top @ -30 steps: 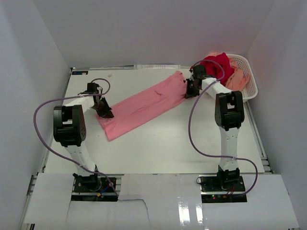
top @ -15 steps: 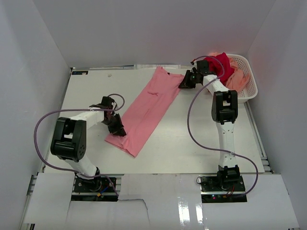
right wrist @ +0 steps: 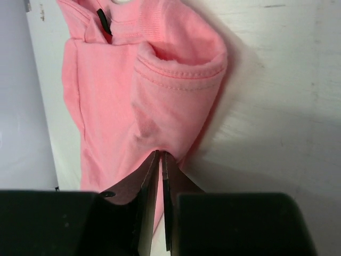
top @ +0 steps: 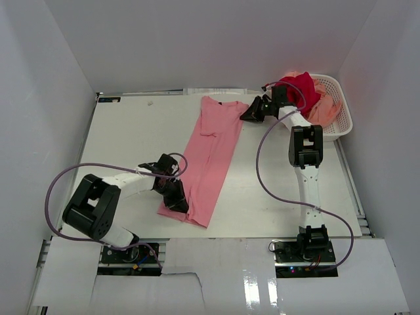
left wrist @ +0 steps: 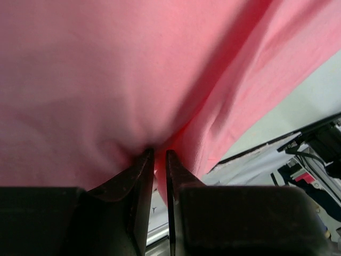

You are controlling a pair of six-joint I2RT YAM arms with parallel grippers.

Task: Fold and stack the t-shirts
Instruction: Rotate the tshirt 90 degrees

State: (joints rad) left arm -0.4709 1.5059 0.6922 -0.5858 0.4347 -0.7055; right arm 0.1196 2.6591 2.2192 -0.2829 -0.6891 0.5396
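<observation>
pink t-shirt lies stretched on the table, left gripper pinching its near hem, right gripper its far sleeve, apparently mid-spread; next move calls for laying it flat.

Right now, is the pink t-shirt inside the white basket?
No, the pink t-shirt lies stretched out on the table, outside the white basket.

No legible writing anywhere
The pink t-shirt carries a small black tag at its collar, but nothing on it can be read; a dark patch at the far left corner of the bench is too small to make out
</observation>
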